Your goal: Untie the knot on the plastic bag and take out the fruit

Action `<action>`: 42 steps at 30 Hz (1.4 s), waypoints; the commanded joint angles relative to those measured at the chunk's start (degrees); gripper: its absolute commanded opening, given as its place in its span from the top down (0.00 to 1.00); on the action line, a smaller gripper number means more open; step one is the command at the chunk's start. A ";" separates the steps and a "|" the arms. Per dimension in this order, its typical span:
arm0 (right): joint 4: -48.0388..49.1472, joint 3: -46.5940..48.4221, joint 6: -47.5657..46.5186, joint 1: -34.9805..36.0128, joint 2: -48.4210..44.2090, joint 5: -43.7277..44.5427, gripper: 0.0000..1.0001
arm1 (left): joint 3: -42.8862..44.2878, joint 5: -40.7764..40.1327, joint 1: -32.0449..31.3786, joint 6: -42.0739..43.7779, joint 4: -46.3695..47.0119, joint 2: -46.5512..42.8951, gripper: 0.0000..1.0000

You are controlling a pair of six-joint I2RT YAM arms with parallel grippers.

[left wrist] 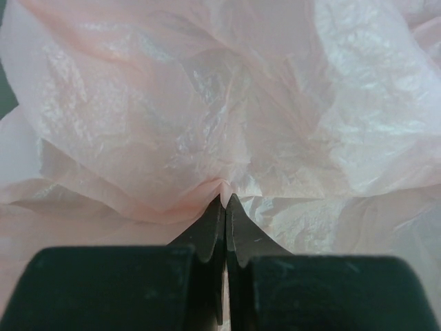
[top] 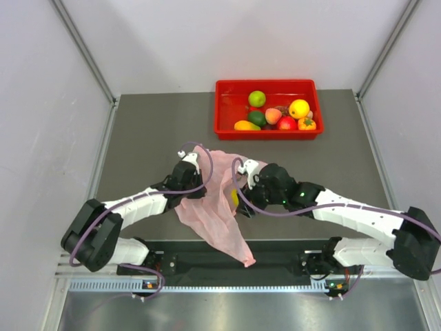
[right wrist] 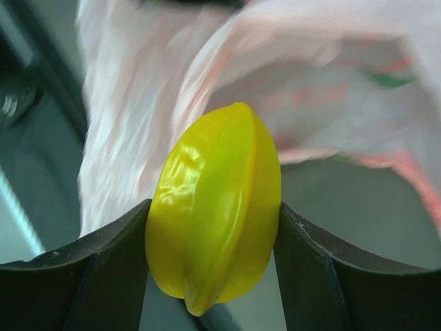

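Note:
The pale-pink plastic bag (top: 213,203) hangs crumpled between my two arms, its tail reaching the near table edge. My left gripper (top: 195,185) is shut on a fold of the bag (left wrist: 207,138), seen pinched at the fingertips (left wrist: 218,210). My right gripper (top: 238,200) is shut on a yellow-green ridged oval fruit (right wrist: 217,207), held between both fingers just outside the bag (right wrist: 138,103). The fruit shows as a yellow spot by the bag (top: 235,198). The knot is not visible.
A red tray (top: 227,89) at the back of the table holds several toy fruits, among them a green one (top: 257,98), a yellow one (top: 299,108) and a peach (top: 273,115). Grey walls stand left and right.

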 commanded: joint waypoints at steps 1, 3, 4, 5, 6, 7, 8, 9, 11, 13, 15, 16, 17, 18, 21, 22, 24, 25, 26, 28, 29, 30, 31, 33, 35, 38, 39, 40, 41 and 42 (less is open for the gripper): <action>-15.40 3.94 -7.51 0.08 -3.31 -14.95 1.00 | 2.55 0.51 0.32 0.44 0.25 -2.17 1.00; -18.12 6.22 -9.37 0.16 -6.91 -17.24 1.00 | 3.69 2.25 0.32 0.53 -0.63 -2.53 1.00; -18.40 7.10 -10.42 -0.01 -9.36 -17.69 1.00 | 4.21 2.36 0.32 0.62 -0.81 -3.05 1.00; -18.31 7.98 -12.78 -0.10 -10.43 -17.78 1.00 | 4.39 2.44 0.32 0.71 -0.99 -3.32 1.00; -18.05 10.17 -13.68 -0.28 -11.22 -17.35 1.00 | 4.57 2.79 0.32 0.80 -1.08 -3.40 1.00; -18.05 11.58 -15.51 -0.89 -11.84 -16.73 1.00 | 5.01 2.88 0.32 1.06 -1.25 -3.67 1.00; -18.05 12.99 -16.49 -1.24 -11.67 -16.38 1.00 | 5.18 3.15 0.32 1.15 -1.51 -3.76 1.00; -18.13 16.31 -17.37 -1.85 -11.15 -15.94 1.00 | 5.27 3.41 0.32 1.24 -1.78 -3.76 1.00; -18.31 19.66 -19.13 -5.18 -7.91 -17.68 1.00 | 5.27 3.76 0.32 1.67 -1.78 -3.93 1.00; -19.88 24.41 -20.62 -9.39 -3.00 -23.47 1.00 | 5.27 3.68 0.32 2.11 -1.78 -4.02 1.00; -20.42 27.57 -21.33 -12.30 0.00 -30.65 1.00 | 5.27 3.85 0.32 2.38 -1.78 -4.11 1.00; -19.99 28.46 -21.33 -14.58 2.63 -32.53 1.00 | 5.27 4.11 0.32 2.55 -1.78 -4.20 1.00; -18.94 29.17 -20.98 -15.39 3.96 -33.68 1.00 | 5.36 4.20 0.32 2.64 -1.78 -4.20 1.00; -18.14 31.00 -19.94 -16.09 5.10 -34.39 1.00 | 5.28 4.55 0.32 2.73 -1.87 -4.28 1.00; -11.57 35.40 -15.47 -18.29 10.20 -25.03 1.00 | 5.80 4.82 0.32 3.34 -1.78 -3.93 1.00; -9.54 36.54 -14.14 -19.51 13.52 -20.46 1.00 | 5.98 4.91 0.32 3.43 -1.78 -3.85 1.00; -4.63 40.74 -9.15 -21.36 17.40 -8.54 1.00 | 6.33 5.26 0.32 3.70 -3.52 -4.02 1.00; -3.73 42.60 -7.81 -23.29 22.03 -5.16 1.00 | 6.76 5.52 0.32 3.52 -3.80 -4.02 1.00; -2.94 44.53 -6.84 -24.26 24.51 -2.08 1.00 | 6.77 5.78 0.41 3.52 -3.80 -4.02 1.00; -2.75 51.47 -6.04 -25.76 32.48 7.76 1.00 | 6.77 6.66 0.32 3.08 -3.71 -4.37 1.00; -3.19 56.46 -5.78 -26.20 34.97 10.75 1.00 | 6.86 6.93 0.32 2.99 -3.45 -4.37 1.00; -4.41 58.77 -5.69 -26.64 37.61 14.61 1.00 | 6.94 7.88 0.32 2.91 -3.45 -4.37 1.00; -4.77 60.79 -5.51 -27.43 42.07 16.30 1.00 | 7.12 8.24 0.32 2.91 -3.45 -4.20 1.00; -5.56 66.05 -4.99 -28.40 46.05 19.20 1.00 | 7.12 9.12 0.32 2.64 -3.19 -4.20 1.00; -6.18 70.98 -4.98 -29.89 51.15 20.10 1.00 | 7.12 9.30 0.32 2.73 -3.19 -4.46 1.00; -10.56 80.02 -4.28 -32.26 58.71 20.11 0.94 | 7.21 9.48 0.32 2.82 -3.19 -4.90 1.00; -11.62 81.89 -3.85 -32.70 60.38 20.01 0.94 | 7.21 9.56 0.32 2.64 -3.19 -5.07 1.00; -12.33 83.30 -3.67 -33.58 62.84 19.58 0.92 | 7.21 9.39 0.32 2.64 -3.19 -5.51 1.00; -12.94 84.62 -3.67 -33.94 63.73 19.05 0.89 | 7.21 9.30 0.32 2.56 -3.19 -5.69 1.00; -12.86 84.72 -3.32 -34.29 64.35 18.09 0.86 | 7.21 9.13 0.32 2.55 -3.27 -5.86 1.00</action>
